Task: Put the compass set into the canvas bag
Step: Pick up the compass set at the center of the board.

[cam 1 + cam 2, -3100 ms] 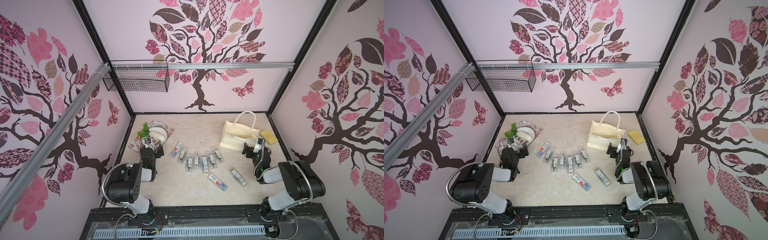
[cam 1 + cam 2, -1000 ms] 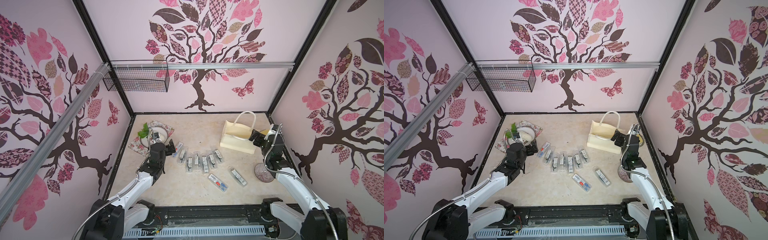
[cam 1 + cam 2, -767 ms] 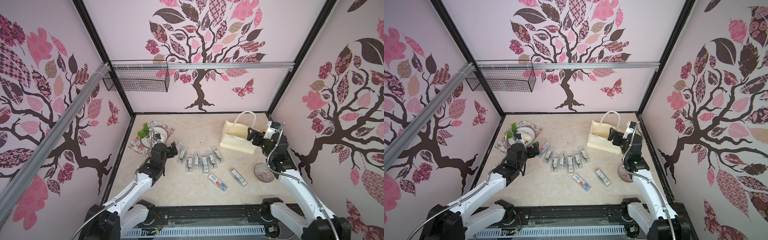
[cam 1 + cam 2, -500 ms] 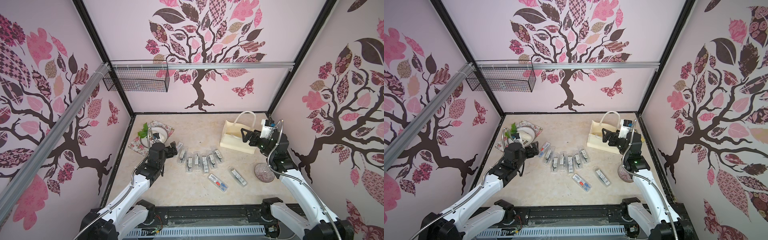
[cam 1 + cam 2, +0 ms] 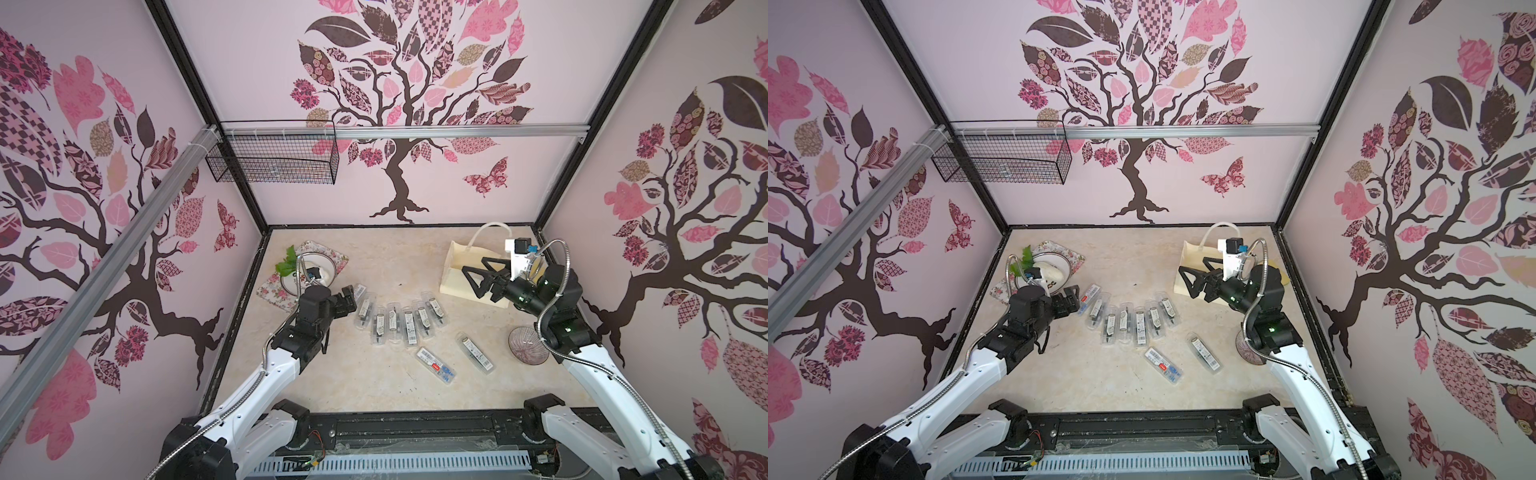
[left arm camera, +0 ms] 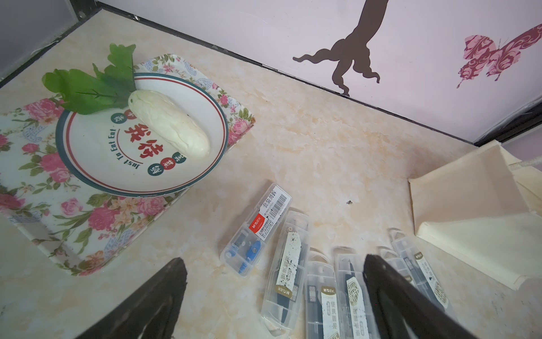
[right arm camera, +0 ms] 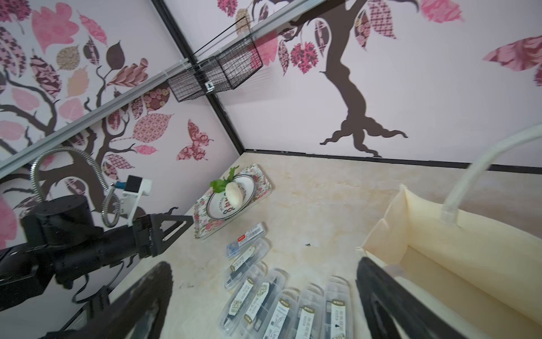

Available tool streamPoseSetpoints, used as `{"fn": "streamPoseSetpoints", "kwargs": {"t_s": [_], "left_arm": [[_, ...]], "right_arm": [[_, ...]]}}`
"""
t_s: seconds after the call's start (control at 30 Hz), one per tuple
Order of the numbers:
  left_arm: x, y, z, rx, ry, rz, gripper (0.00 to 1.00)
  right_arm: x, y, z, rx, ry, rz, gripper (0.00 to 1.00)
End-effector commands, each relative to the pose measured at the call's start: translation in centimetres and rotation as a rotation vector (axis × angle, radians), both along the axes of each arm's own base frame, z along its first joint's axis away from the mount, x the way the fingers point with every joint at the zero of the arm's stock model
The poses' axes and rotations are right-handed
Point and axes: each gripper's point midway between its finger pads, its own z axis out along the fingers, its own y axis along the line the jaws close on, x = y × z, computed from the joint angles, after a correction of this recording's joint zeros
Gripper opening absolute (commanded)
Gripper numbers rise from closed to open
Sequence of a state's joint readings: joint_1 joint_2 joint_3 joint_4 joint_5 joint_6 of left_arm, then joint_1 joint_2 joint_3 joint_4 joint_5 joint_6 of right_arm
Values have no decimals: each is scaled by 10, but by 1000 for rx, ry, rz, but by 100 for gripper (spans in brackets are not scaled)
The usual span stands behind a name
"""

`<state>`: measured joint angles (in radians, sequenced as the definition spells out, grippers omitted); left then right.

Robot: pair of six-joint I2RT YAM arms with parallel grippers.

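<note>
Behind the right end effector (image 5: pixel 473 264), the canvas bag (image 5: pixel 452 275) is partly hidden.

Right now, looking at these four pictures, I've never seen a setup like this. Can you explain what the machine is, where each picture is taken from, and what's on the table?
These are two white robot arms at one table, each ending in a two-fingered gripper. Two pictures look down from overhead, nearly identical; the other two come from cameras on the arms' wrists, each showing its own dark fingers. On the table lie compass sets in clear cases, a cream canvas bag, a plate with a white radish on a floral tray, and a small patterned bowl. The left gripper hangs near the cases, the right gripper at the bag's rim. Both are open and hold nothing.
</note>
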<state>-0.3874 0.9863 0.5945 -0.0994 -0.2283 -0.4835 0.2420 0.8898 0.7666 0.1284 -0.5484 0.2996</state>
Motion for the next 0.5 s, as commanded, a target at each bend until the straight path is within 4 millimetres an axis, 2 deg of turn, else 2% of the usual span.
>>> {"fn": "streamPoseSetpoints", "kwargs": {"t_s": [0.0,0.1,0.23,0.33,0.47], "left_arm": [[5,1,16,-10,-37,22,97],[5,1,16,-7,-33,21,97],[5,-2,13,-7,-21,5,97],[5,-6,11,-14,-10,-15,97],[6,-11,10,-20,-5,-40,97]], "right_arm": [[-14,29,7,-45,-47,133,100],[-22,55,-11,-119,-19,205,100],[-30,86,-52,-242,70,274,100],[-37,94,-85,-286,160,296,100],[-44,90,-127,-310,293,287,100]]}}
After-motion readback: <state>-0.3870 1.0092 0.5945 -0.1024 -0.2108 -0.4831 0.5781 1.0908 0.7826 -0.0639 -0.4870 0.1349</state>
